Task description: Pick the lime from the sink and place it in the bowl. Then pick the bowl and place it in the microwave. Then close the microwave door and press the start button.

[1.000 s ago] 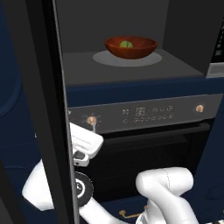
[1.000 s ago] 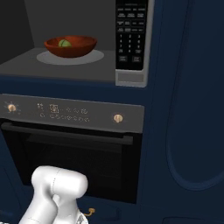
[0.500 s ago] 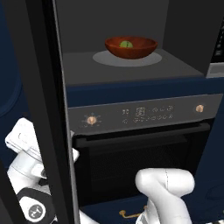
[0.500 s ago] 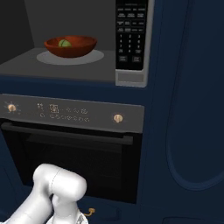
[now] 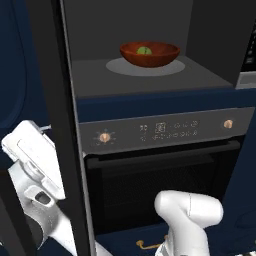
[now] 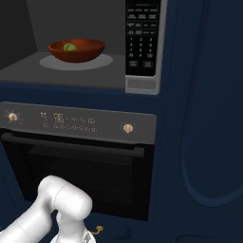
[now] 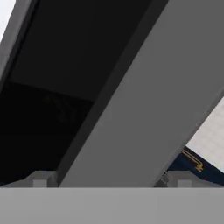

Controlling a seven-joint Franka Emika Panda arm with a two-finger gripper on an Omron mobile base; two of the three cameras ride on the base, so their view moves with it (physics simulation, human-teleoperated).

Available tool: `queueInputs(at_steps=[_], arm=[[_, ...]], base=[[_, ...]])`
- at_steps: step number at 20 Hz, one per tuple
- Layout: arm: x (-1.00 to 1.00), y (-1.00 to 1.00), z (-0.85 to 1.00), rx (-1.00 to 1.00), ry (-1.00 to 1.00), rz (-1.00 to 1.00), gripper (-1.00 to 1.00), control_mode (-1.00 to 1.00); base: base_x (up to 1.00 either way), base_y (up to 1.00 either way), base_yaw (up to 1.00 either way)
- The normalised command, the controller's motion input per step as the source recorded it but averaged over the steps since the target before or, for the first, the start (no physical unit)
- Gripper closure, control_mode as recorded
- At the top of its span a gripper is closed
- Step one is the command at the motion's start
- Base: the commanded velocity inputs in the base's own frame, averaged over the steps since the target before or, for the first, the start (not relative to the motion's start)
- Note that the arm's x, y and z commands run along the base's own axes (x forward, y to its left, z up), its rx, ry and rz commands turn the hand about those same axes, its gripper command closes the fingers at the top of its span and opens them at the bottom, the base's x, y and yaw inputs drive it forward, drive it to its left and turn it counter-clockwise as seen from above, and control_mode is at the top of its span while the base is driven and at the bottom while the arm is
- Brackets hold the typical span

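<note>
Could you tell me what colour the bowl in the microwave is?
Glossy reddish-brown bowl, clearest in the right base view.

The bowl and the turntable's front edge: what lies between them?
Nothing: in the right base view the bowl, holding the lime, sits on the turntable; that stretch is bare.

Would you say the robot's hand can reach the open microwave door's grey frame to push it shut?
Probably yes: the hand sits low on the outer side of the open microwave door, and the hand view has the grey frame right ahead between spread fingers.
</note>
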Motion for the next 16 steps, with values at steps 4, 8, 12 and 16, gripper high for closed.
queueInputs(at_steps=[4,8,12,16], arm=[[-0.48,-0.52,0.47,0.24,-0.2,-0.13,-1.0,-1.0],[-0.49,-0.57,0.53,0.25,-0.18,-0.12,-1.0,-1.0],[-0.52,-0.66,0.51,0.26,-0.17,-0.07,-1.0,-1.0],[-0.39,-0.91,0.38,0.2,-0.14,0.0,-1.0,-1.0]], base=[[0.0,0.0,0.0],[0.0,0.0,0.0],[0.0,0.0,0.0],[0.0,0.0,0.0]])
